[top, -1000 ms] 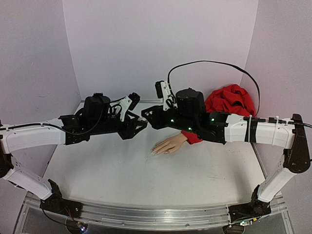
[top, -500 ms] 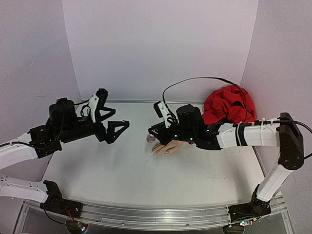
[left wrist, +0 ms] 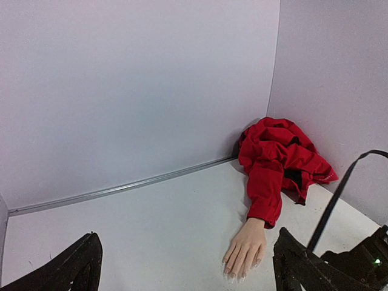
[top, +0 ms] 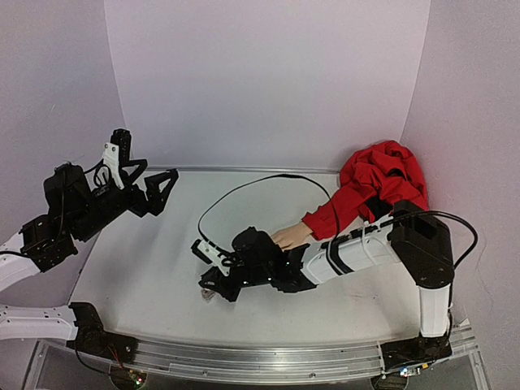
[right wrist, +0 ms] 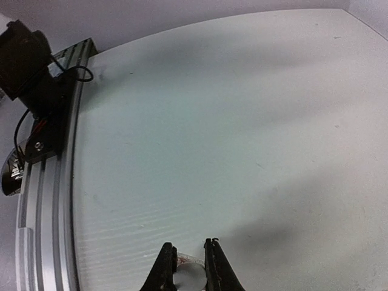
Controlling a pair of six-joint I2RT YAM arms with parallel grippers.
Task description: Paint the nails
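From above, we saw the left pincer (top: pixel 156 175) gaping, well apart from the pale peach mannequin hand (top: pixel 291 236); the right pincer (top: pixel 210 291) lay near it on the white worktop (top: pixel 138 268). In the left wrist view, the hand's tiny nails (left wrist: pixel 233 274) lay ahead of that pincer. In the right wrist view, the right pincer gripped a small round white-capped bottle (right wrist: pixel 189 277).

Soft, even light falls from overhead, and the walls (top: pixel 268 81) take a faint lilac cast. In the top view the table (top: pixel 146 276) is bright, with a diffuse shadow under the right arm (top: pixel 357 252) toward 6 o'clock. The red sleeve (top: pixel 382 179) at 2 o'clock is saturated.

The right wrist view bows hard at its edges, and the rail (right wrist: pixel 48 200) at 9 o'clock curves. The right gripper (right wrist: pixel 188 244) and pale disc (right wrist: pixel 189 279) at 6 o'clock look soft.

The left wrist view is sharp, with the left gripper (left wrist: pixel 186 233) in dark silhouette.
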